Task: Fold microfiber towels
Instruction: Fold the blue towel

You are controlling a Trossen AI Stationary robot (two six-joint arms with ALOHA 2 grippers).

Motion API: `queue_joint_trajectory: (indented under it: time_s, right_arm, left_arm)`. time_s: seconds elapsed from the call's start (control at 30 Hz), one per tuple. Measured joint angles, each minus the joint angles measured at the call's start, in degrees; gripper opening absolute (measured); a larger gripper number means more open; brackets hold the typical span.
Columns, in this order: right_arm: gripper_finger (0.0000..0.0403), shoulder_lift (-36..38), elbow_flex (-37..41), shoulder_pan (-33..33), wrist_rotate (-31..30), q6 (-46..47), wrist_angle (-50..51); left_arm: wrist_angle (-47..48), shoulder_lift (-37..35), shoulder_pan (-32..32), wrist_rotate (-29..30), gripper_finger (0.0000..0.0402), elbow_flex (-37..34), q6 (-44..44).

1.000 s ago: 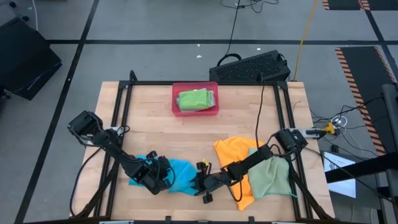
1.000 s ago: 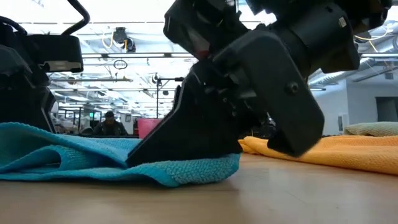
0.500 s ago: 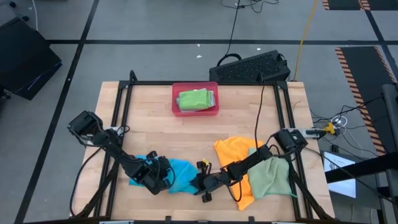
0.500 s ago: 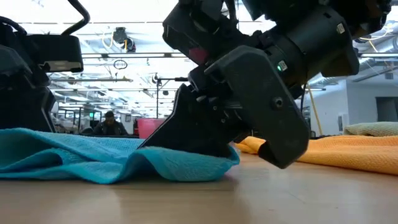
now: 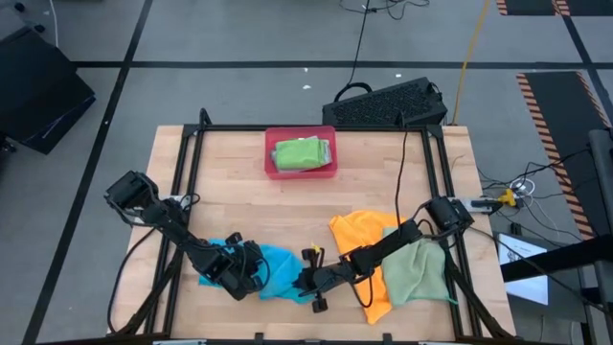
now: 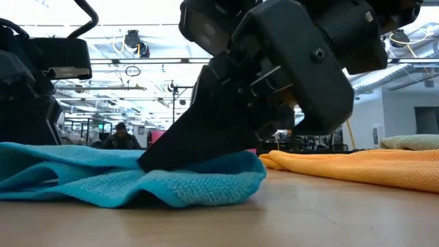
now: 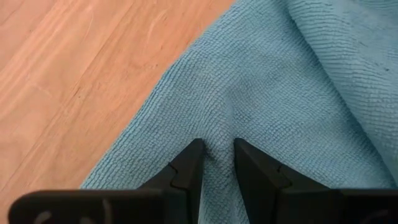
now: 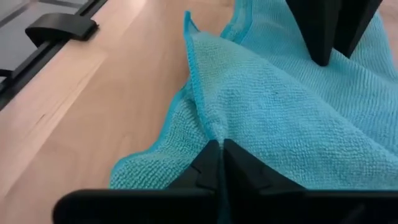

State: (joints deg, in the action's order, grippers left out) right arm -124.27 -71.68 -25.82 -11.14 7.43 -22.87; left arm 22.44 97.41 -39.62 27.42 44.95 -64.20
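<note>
The worktop (image 5: 239, 201) is the biggest thing here, made of light wood with a dark frame around it.

On it lie my towels. The orange towel (image 5: 356, 233) is spread out near my right arm, toward the front. The pale green towel (image 5: 414, 272) lies partly on top of it, by the right edge of the worktop. The blue towel (image 5: 280, 268) is bunched up near the front edge, between my two hands. It touches the wood and has soft humps in it.

At the back of the worktop, well apart from the rest, sits the pink tray (image 5: 271, 165). Inside it is a bright green towel (image 5: 301, 153), folded small.

Behind the worktop, on the floor, is a dark case with a handle.

My left hand (image 7: 216, 151) is down on the left side of the blue towel. My two dark fingers (image 7: 186, 167) stand a little apart, and a thin ridge of the blue cloth is pinched up between them, so I am grasping the blue towel there.

My right hand (image 8: 219, 148) is at the other side of the same towel, by its right end. My fingers are clenched tight together, with a fold of the blue towel caught between the tips. That end of the cloth is raised in a little hump under my hand.
</note>
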Motion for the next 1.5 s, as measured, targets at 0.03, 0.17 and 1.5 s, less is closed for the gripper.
queue_joint_trajectory:
  time_s: [0.03, 0.17, 1.5]
  right_arm:
    - [0.0006, 0.03, 0.0, 0.0, 0.67, 0.15, 0.04]
    - [0.0017, 0.25, 0.0, -0.01, 1.55, 0.45, -0.03]
    - [0.0001, 11.12, -0.02, -0.33, 0.78, -0.13, 21.96]
  left_arm:
    - [0.0, 0.0, 0.0, -0.01, 0.0094, 0.0, -0.01]
    - [-0.02, 0.0, 0.0, -0.04, 0.0094, 0.0, 0.26]
    - [-0.2, -0.02, 0.0, 0.09, 0.0094, 0.0, 0.5]
